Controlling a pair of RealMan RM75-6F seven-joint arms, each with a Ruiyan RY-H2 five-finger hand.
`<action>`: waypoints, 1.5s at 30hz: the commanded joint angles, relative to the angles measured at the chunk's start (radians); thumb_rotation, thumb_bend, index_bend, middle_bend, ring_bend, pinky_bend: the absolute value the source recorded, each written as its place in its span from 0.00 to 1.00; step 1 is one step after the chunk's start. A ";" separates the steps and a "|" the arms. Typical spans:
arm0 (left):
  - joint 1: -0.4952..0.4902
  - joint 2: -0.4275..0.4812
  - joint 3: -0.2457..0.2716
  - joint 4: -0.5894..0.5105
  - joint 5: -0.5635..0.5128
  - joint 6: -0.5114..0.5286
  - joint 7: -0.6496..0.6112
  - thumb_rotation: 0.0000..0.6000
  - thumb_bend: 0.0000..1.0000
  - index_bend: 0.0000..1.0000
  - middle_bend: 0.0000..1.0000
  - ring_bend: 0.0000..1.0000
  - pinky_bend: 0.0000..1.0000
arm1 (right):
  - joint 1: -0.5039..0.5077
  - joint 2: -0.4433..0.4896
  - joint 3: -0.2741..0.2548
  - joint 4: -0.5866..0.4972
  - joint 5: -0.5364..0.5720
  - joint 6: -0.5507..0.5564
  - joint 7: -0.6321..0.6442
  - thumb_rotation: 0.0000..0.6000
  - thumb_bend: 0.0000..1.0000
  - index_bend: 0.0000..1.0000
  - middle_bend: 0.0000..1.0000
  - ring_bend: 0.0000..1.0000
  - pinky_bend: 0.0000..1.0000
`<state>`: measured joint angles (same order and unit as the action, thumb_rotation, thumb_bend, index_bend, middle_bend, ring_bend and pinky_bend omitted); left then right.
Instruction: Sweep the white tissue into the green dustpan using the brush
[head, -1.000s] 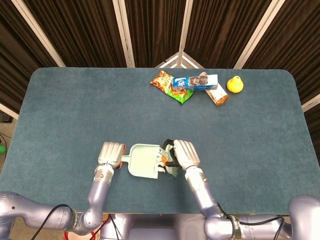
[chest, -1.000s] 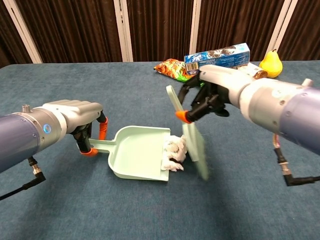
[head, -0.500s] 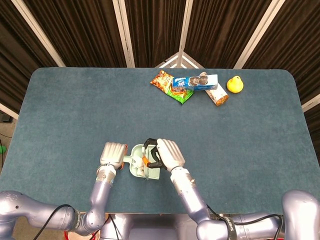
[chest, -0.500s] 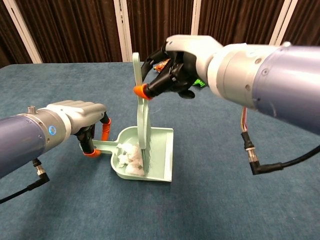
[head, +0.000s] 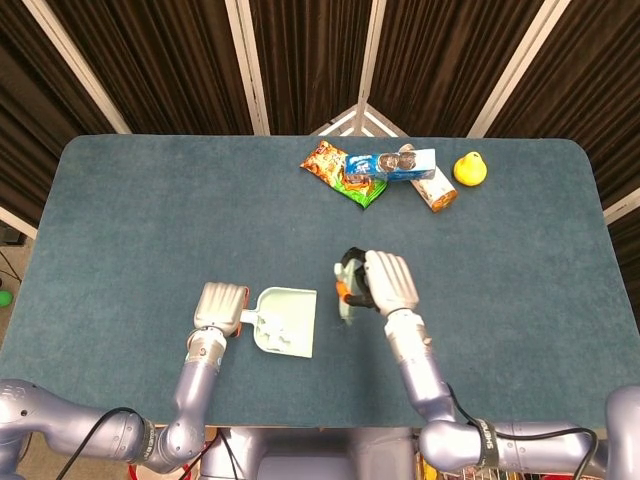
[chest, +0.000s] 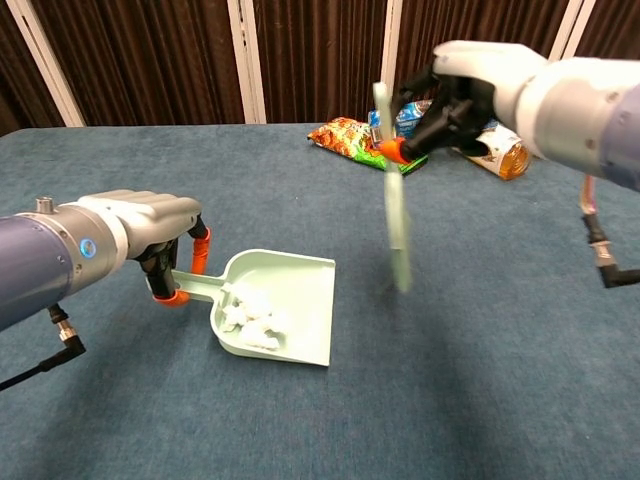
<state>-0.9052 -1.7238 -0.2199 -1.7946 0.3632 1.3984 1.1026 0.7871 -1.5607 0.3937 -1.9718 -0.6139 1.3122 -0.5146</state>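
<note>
— Where's the right hand (chest: 470, 85)?

— Raised, pinching the pale green plastic brush (chest: 395, 200), blurred; half a second ago it stood in the pan.

— The crumpled white tissue (chest: 252, 312)?

— In the mint-green plastic dustpan (chest: 305, 300), whose handle the left hand (chest: 140, 225) grips.

A table covered in teal-blue carpet-like fabric (head: 150, 200) stands before dark pleated curtains (head: 300, 60) divided by pale vertical strips. Grouped near the table's far edge: a crinkled orange-and-green snack bag (head: 340, 170), with a long blue-and-white cookie box (head: 392, 164) lying across its right end. Touching the box on its right is a brown-and-white packet (head: 437, 189), angled toward the front. Just beside that sits a yellow pear-shaped fruit (head: 470, 168), upright with its stem up. In the chest view the same cluster appears partly hidden, the pear out of sight.
</note>
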 joint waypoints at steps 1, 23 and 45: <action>0.000 -0.002 0.002 -0.003 0.000 0.005 0.000 1.00 0.53 0.62 1.00 1.00 1.00 | -0.028 0.021 -0.044 0.025 -0.012 -0.008 0.008 1.00 0.56 0.86 0.91 0.98 0.90; -0.005 -0.020 0.000 0.002 -0.009 0.007 -0.010 1.00 0.53 0.62 1.00 1.00 1.00 | -0.028 -0.122 -0.013 -0.060 0.139 -0.005 0.068 1.00 0.56 0.87 0.91 0.98 0.90; -0.017 -0.061 -0.013 0.033 -0.009 0.004 -0.020 1.00 0.53 0.62 1.00 1.00 1.00 | 0.025 -0.148 0.124 -0.143 0.339 -0.024 0.143 1.00 0.56 0.87 0.91 0.98 0.90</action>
<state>-0.9220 -1.7843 -0.2318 -1.7625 0.3543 1.4027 1.0835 0.8098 -1.7119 0.5102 -2.1089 -0.2823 1.2942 -0.3789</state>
